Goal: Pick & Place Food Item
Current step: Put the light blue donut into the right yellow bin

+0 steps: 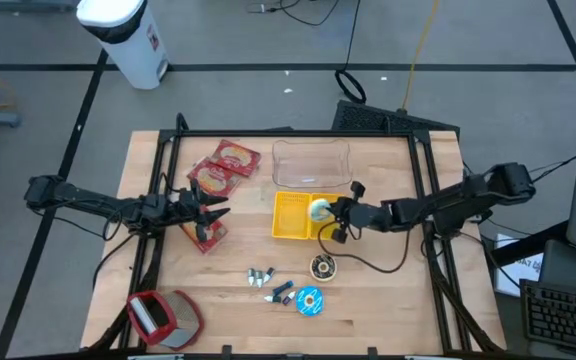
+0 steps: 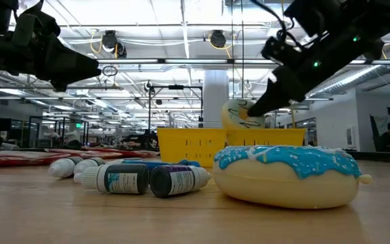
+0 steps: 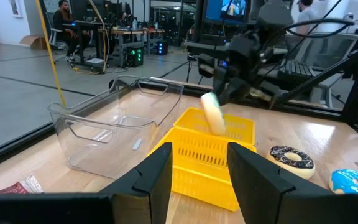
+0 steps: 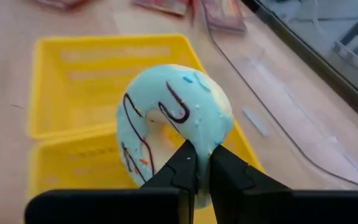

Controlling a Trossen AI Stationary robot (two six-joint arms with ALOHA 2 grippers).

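The right gripper (image 4: 197, 163) is clamped on the rim of a light-blue donut (image 4: 173, 118) with dark squiggles of icing, holding it on edge above the yellow basket (image 1: 290, 216). Seen from overhead, the donut (image 1: 320, 210) hangs over the basket's right side, clear of its floor. In the level view it shows pale just above the basket's rim (image 2: 202, 133), with the dark arm slanting down to it from the upper right.

Behind the basket (farther from the table's front edge) stands a clear bin (image 1: 311, 165), just beside it. Red snack packets (image 1: 223, 168) lie to the left of the bin.

The left gripper (image 1: 208, 212) waits over the table's left half, pointing level toward the basket; its fingers (image 3: 148, 180) stand partly apart with nothing between them.

Nearer the front edge lie a chocolate donut (image 1: 322, 266), a bright-blue donut (image 1: 309, 301), and a few small tubes (image 1: 268, 280) between them and to their left. A red tape dispenser (image 1: 163, 318) sits at the front left corner.
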